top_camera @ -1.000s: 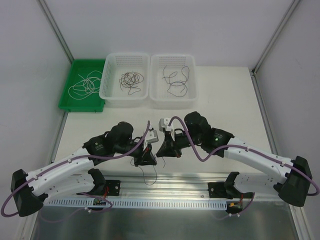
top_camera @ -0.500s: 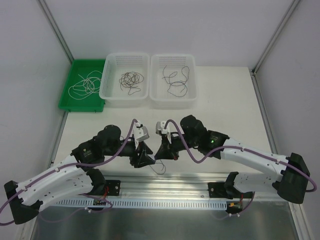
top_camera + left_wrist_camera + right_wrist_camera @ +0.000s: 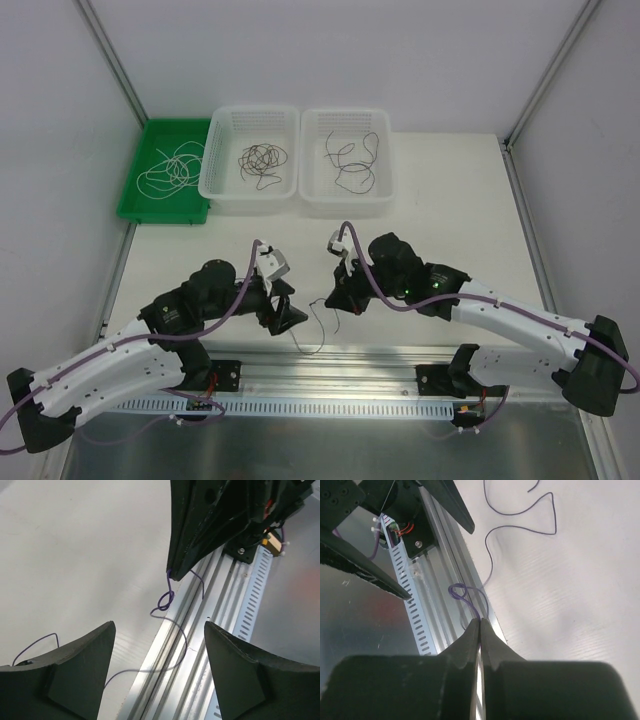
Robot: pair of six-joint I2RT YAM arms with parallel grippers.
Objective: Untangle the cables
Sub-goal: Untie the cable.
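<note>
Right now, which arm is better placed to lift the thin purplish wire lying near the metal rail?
Right. The right pincer is shut on the thin purplish wire; the left pincer stands open, gripping nothing.

A thin cable (image 3: 320, 340) trails from the right tool (image 3: 328, 302) tip.

A matt white table (image 3: 450, 200), faintly grained. A ribbed, brushed metal rail (image 3: 350, 362) with a dull sheen. Two white mesh baskets (image 3: 248, 200) and a green tray (image 3: 160, 213), probably glossy plastic. A thin, smooth, purple-coated cable (image 3: 170, 599). The left gripper (image 3: 159, 627) is matt black, slightly rough plastic.
</note>
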